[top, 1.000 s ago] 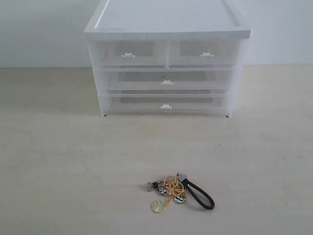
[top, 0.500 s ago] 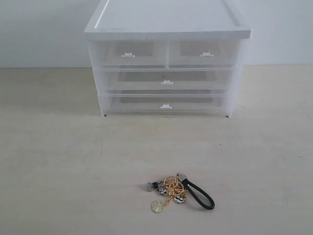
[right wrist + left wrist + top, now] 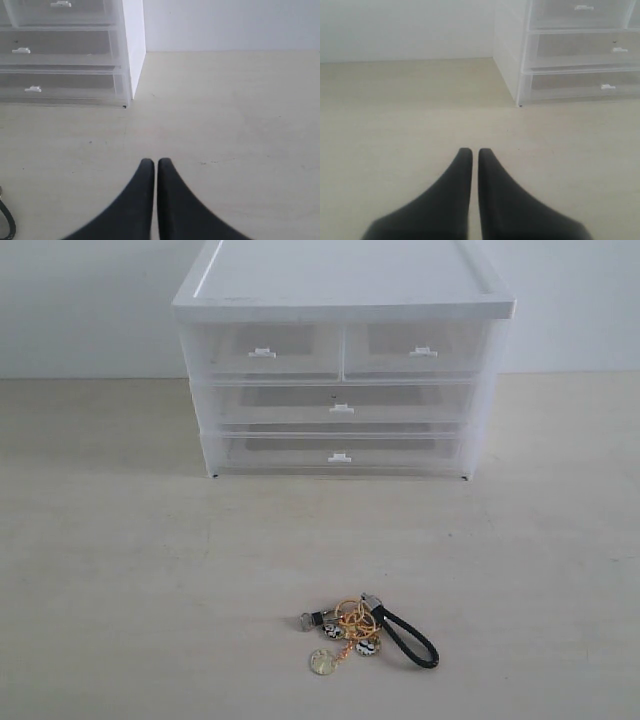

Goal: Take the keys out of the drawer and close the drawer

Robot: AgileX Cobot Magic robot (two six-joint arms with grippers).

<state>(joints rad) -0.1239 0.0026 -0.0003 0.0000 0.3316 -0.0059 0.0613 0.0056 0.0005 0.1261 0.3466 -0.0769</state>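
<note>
The keys (image 3: 360, 633), gold rings with charms, a coin disc and a black cord loop, lie on the table in front of the cabinet. The lowest full-width drawer (image 3: 340, 453) sits flush with the cabinet front, its tab handle showing; it also shows in both wrist views (image 3: 585, 86) (image 3: 60, 89). My left gripper (image 3: 471, 150) is shut with nothing between its fingers, above bare table left of the cabinet. My right gripper (image 3: 152, 160) is shut and empty too, off the cabinet's right side. The cord loop's edge (image 3: 7, 222) peeks into the right wrist view. Neither gripper shows in the exterior view.
The white cabinet (image 3: 340, 300) stands at the back of the pale table, with two half-width drawers on top (image 3: 262, 350) (image 3: 418, 350) and a wide middle drawer (image 3: 340, 405), all flush. A white wall rises behind it.
</note>
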